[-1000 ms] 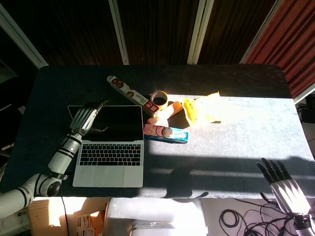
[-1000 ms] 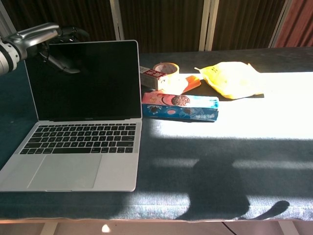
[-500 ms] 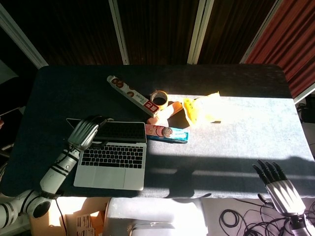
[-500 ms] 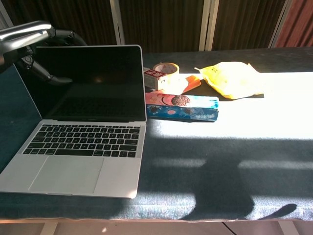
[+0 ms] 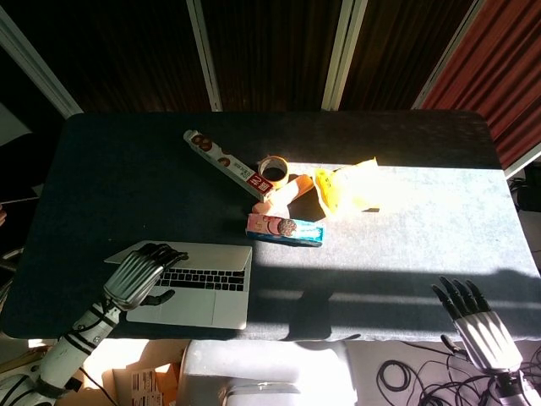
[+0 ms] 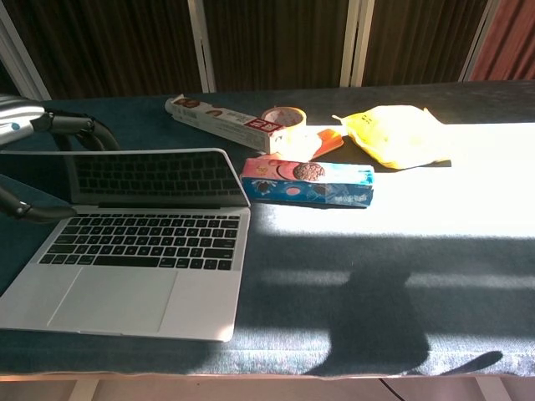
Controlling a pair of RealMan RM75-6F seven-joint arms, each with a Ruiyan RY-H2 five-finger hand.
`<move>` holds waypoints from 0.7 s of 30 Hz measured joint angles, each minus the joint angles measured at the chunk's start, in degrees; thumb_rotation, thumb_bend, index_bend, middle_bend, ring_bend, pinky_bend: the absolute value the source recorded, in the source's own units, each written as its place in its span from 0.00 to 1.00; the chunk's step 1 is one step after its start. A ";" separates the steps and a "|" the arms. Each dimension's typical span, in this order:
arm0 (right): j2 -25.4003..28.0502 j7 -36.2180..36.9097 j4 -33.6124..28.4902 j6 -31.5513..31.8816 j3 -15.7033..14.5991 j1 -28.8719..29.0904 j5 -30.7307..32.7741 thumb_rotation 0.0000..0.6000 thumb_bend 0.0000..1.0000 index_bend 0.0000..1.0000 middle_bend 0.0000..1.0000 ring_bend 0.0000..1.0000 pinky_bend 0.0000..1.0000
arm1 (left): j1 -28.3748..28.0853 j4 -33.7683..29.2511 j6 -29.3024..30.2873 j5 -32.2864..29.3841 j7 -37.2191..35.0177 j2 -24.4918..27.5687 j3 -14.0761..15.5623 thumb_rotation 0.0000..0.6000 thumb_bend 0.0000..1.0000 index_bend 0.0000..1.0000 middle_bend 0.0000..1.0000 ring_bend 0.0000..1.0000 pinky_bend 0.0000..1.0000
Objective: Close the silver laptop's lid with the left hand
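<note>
The silver laptop [image 5: 203, 288] sits at the table's front left, its lid [image 6: 150, 175] tilted well forward over the keyboard [image 6: 138, 242]. My left hand [image 5: 137, 275] holds the lid at its upper left corner. The fingers [image 6: 71, 124] curl over the top edge and the thumb [image 6: 25, 210] sits on the screen side. My right hand [image 5: 473, 321] hangs off the table's front right edge, holding nothing, fingers spread. It does not show in the chest view.
A blue biscuit box [image 6: 308, 181] lies just right of the laptop's lid. Behind it are a long red-and-white box [image 6: 219, 121], a tape roll [image 6: 284, 115], an orange packet [image 6: 330, 140] and a yellow bag [image 6: 401, 134]. Bright sunlight falls across the dark table [image 5: 406, 245].
My left hand has pulled the lid forward and down, from leaning back to hanging low over the keyboard. The laptop has slid toward the table's front edge. The right hand has barely moved.
</note>
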 measured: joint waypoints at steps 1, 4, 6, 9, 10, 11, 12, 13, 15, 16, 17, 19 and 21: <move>-0.04 -0.10 -0.01 -0.07 0.01 0.01 0.02 1.00 0.21 0.00 0.00 0.00 0.00 | 0.07 -0.05 0.04 0.02 0.03 0.07 0.02 0.79 0.22 0.30 0.38 0.26 0.35; -0.20 -0.77 -0.08 -0.49 0.00 0.09 0.07 1.00 0.20 0.00 0.00 0.00 0.00 | 0.99 -0.07 0.23 1.58 0.09 0.46 1.62 0.75 0.21 0.28 0.37 0.25 0.35; -0.26 -1.01 -0.29 -1.42 -0.14 0.34 0.07 1.00 0.21 0.00 0.00 0.00 0.00 | 2.21 0.78 0.32 4.00 -0.16 0.36 4.49 0.74 0.20 0.25 0.34 0.23 0.35; 0.00 -0.90 -0.95 -2.72 -0.48 0.88 -0.02 1.00 0.21 0.00 0.00 0.00 0.00 | 3.92 3.51 0.25 7.20 -1.69 -0.68 8.19 0.71 0.20 0.24 0.32 0.20 0.35; 0.11 -0.89 -1.08 -2.73 -0.54 0.92 -0.08 1.00 0.21 0.00 0.00 0.00 0.00 | 4.32 4.44 0.19 7.73 -2.29 -1.10 8.78 0.69 0.20 0.23 0.31 0.20 0.35; 0.13 -0.87 -1.10 -2.67 -0.55 0.90 -0.11 1.00 0.21 0.00 0.00 0.00 0.00 | 4.69 5.33 0.13 8.23 -2.92 -1.52 9.27 0.69 0.19 0.22 0.31 0.19 0.35; 0.20 -0.75 -1.14 -2.52 -0.54 0.86 -0.13 1.00 0.20 0.00 0.00 0.00 0.00 | 5.16 6.37 0.06 8.95 -3.77 -2.08 9.92 0.69 0.19 0.22 0.30 0.19 0.35; 0.23 -0.68 -1.16 -2.40 -0.55 0.80 -0.15 1.00 0.20 0.00 0.00 0.00 0.00 | 5.48 6.99 0.01 9.49 -4.36 -2.44 10.39 0.69 0.19 0.22 0.30 0.19 0.35; 0.25 -0.54 -1.07 -2.20 -0.53 0.68 -0.12 1.00 0.21 0.00 0.00 0.00 0.00 | 6.01 7.98 -0.18 10.42 -5.45 -3.15 11.25 0.68 0.19 0.22 0.30 0.19 0.35; 0.24 -0.50 -1.04 -2.22 -0.53 0.66 -0.11 1.00 0.20 0.00 0.00 0.00 0.00 | 6.16 8.29 -0.33 10.62 -5.72 -3.37 11.45 0.68 0.19 0.22 0.30 0.19 0.35; 0.23 -0.50 -1.02 -2.27 -0.54 0.67 -0.11 1.00 0.21 0.00 0.00 0.00 0.00 | 6.22 8.62 -0.53 10.76 -5.90 -3.61 11.59 0.67 0.19 0.22 0.30 0.19 0.35; 0.22 -0.55 -1.03 -2.38 -0.59 0.70 -0.16 1.00 0.21 0.00 0.00 0.00 0.00 | 6.33 9.48 -0.99 10.96 -6.30 -4.30 11.81 0.66 0.19 0.21 0.30 0.18 0.34; 0.23 -0.58 -1.04 -2.40 -0.60 0.70 -0.21 1.00 0.21 0.00 0.00 0.00 0.00 | 6.39 10.30 -1.77 10.91 -6.92 -5.01 12.00 0.66 0.19 0.20 0.28 0.17 0.32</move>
